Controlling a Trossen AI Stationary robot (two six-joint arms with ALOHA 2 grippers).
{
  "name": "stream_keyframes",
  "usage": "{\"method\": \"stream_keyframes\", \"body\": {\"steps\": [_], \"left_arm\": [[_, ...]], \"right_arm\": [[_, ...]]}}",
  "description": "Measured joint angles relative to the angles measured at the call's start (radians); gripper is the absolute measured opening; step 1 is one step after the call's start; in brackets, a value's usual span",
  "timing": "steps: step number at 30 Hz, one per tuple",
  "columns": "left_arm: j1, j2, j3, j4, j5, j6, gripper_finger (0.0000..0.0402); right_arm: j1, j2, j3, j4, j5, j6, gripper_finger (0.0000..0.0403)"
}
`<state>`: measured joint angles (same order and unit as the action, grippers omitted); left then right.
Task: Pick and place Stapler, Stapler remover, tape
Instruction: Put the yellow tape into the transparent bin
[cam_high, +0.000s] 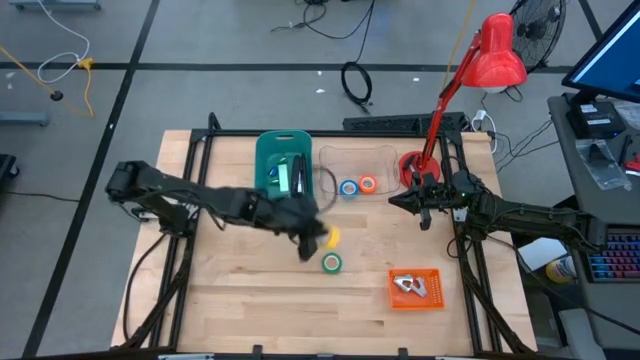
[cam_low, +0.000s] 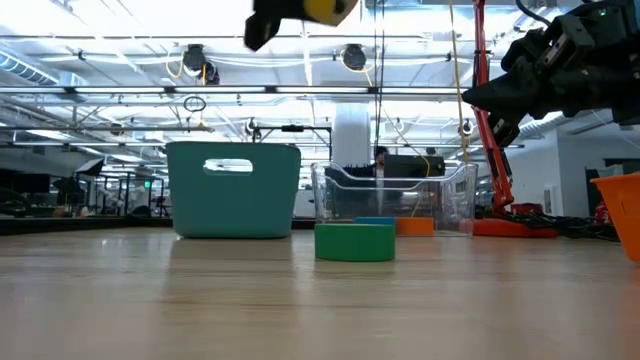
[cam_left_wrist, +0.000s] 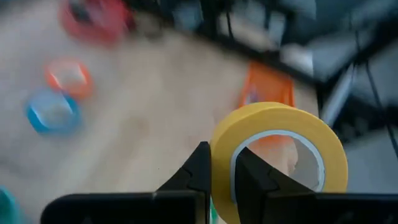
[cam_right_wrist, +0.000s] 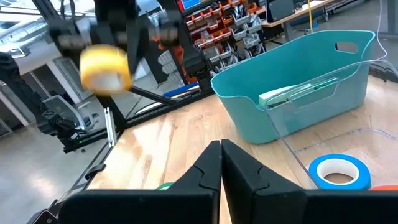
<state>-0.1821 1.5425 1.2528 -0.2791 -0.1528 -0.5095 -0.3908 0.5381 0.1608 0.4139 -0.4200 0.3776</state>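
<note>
Pinching the yellow tape roll (cam_high: 331, 236) by its wall, the left pincer (cam_high: 318, 236) carries it raised above the worktop (cam_high: 240, 300), green roll (cam_high: 331, 263) at six o'clock. Travel level toward the clear bin (cam_high: 358, 170) at one o'clock (blue and orange already inside), releasing low. Right pincer (cam_high: 412, 203) waits, pressed together.

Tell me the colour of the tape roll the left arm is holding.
Yellow tape, pale inside; clearest in the left wrist view.

Four tape rolls: yellow (cam_high: 331, 236), green (cam_high: 331, 263), blue (cam_high: 348, 188), orange (cam_high: 368, 184). Two bins: teal (cam_high: 283, 147), clear (cam_high: 357, 156). One orange tray (cam_high: 415, 301).
</note>
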Motion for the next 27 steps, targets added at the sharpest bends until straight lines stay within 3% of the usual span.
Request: {"method": "stream_keyframes", "body": {"steps": [4, 9, 22, 27], "left_arm": [[0.059, -0.033, 0.003, 0.097, -0.121, 0.059, 0.0036], [0.150, -0.007, 0.096, 0.077, -0.215, 0.139, 0.0036], [0.372, 0.291, 0.408, -0.057, -0.205, 0.476, 0.0036], [0.437, 0.417, 0.500, -0.091, -0.128, 0.557, 0.0036]], "right_arm": [[0.000, 0.000, 0.000, 0.000, 0.000, 0.002, 0.0004], [0.000, 0.000, 0.000, 0.000, 0.000, 0.002, 0.0004], [0.000, 0.005, 0.000, -0.016, 0.004, 0.003, 0.0004], [0.000, 0.014, 0.000, -0.030, 0.004, 0.003, 0.0004]]}}
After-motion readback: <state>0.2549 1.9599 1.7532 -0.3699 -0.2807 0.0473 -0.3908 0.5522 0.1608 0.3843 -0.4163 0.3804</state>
